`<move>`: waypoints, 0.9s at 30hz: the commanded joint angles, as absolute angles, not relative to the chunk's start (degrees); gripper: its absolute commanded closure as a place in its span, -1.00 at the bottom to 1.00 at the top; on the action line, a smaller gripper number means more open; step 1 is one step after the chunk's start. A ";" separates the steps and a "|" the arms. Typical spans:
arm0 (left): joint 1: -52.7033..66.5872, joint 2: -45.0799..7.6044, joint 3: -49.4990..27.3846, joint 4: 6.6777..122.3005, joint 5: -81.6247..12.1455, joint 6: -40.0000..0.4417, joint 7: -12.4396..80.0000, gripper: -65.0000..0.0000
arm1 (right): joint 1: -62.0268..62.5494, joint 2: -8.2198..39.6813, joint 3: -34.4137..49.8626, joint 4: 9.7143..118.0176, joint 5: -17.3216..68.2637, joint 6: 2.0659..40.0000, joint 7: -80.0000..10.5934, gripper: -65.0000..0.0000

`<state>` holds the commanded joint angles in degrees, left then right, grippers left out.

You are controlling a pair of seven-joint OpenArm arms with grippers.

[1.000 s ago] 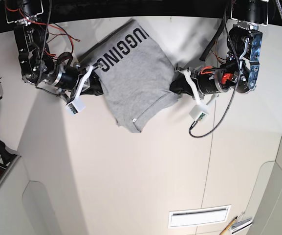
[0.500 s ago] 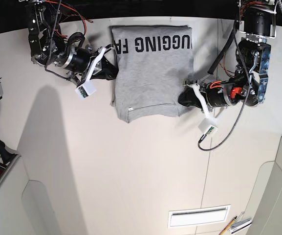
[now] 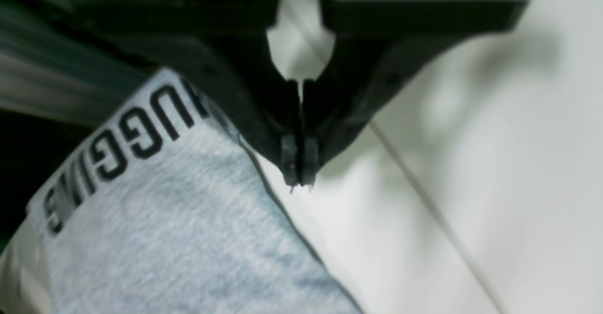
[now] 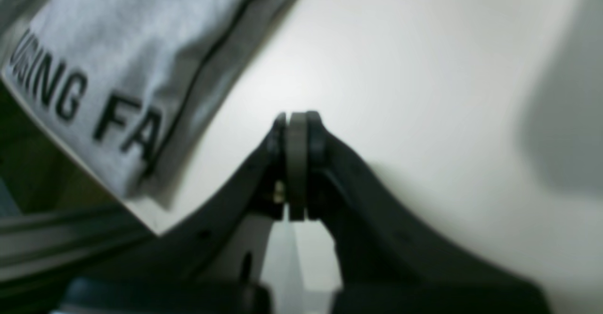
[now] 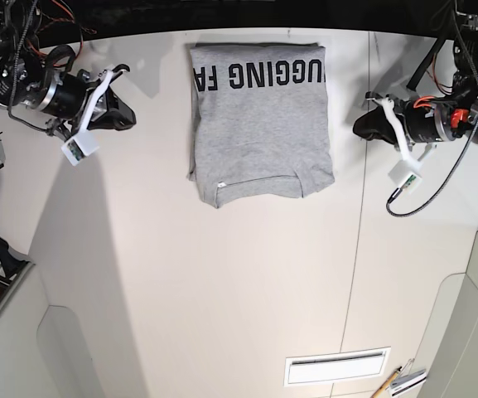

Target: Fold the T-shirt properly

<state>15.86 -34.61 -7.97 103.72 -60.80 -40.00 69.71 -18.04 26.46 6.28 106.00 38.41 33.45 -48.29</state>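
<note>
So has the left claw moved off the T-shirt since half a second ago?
Yes. In the base view the left claw has pulled away from the T-shirt edge, toward the table seam, and is shut on nothing.

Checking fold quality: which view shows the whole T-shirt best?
The base view. The T-shirt lies there complete, folded into a rectangle with the black lettering along its far edge, clear of both arms. The left wrist view shows only one blurred corner with lettering beside the shut left pincer; the right wrist view shows the other lettered corner past the shut right pincer.
</note>
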 joint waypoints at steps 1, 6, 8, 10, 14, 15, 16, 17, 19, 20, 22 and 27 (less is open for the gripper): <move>18.90 -34.63 -10.11 105.36 -61.54 -40.00 70.46 1.00 | -19.68 27.44 6.44 106.45 38.63 33.45 -48.29 1.00; 33.71 -34.59 -16.25 113.49 -62.11 -40.00 70.78 1.00 | -26.74 32.03 6.48 109.40 40.10 33.45 -48.29 1.00; 38.87 -34.59 -16.58 115.33 -60.97 -40.00 70.76 1.00 | -29.47 33.95 6.48 109.95 40.58 33.45 -48.27 1.00; 43.29 -34.59 -16.58 115.66 -59.51 -40.00 70.72 1.00 | -32.23 35.53 6.46 109.95 40.75 33.47 -48.29 1.00; 50.39 -34.57 -16.56 115.52 -58.30 -40.00 70.48 1.00 | -38.48 37.36 6.46 109.91 41.15 33.50 -48.27 1.00; 51.92 -34.46 -16.53 115.37 -57.76 -40.00 70.26 1.00 | -40.05 37.47 6.44 109.86 41.04 33.52 -48.27 1.00; 53.32 -34.24 -16.51 115.22 -56.62 -40.00 69.63 1.00 | -41.45 37.45 6.37 109.80 40.75 33.52 -48.25 1.00; 54.63 -34.11 -16.38 114.83 -55.09 -40.00 68.05 1.00 | -42.70 37.47 6.24 109.62 40.62 33.52 -48.23 1.00; 56.36 -34.11 -15.16 112.88 -51.27 -40.00 64.84 1.00 | -44.36 37.47 5.65 108.51 39.53 33.52 -48.14 1.00; 56.55 -34.11 -13.98 111.22 -49.36 -40.00 63.75 1.00 | -44.62 37.47 5.17 107.35 38.92 33.52 -48.01 1.00; 56.49 -34.13 -10.33 106.04 -45.32 -40.00 60.34 1.00 | -44.62 37.47 3.53 103.81 37.54 33.52 -48.01 1.00; 55.64 -34.13 2.09 88.29 -33.23 -40.00 42.76 1.00 | -44.45 39.72 -6.11 92.42 31.83 33.65 -43.13 1.00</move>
<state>55.64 -34.13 2.09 88.29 -33.23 -40.00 42.76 -44.45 39.72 -6.11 92.42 31.83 33.65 -43.13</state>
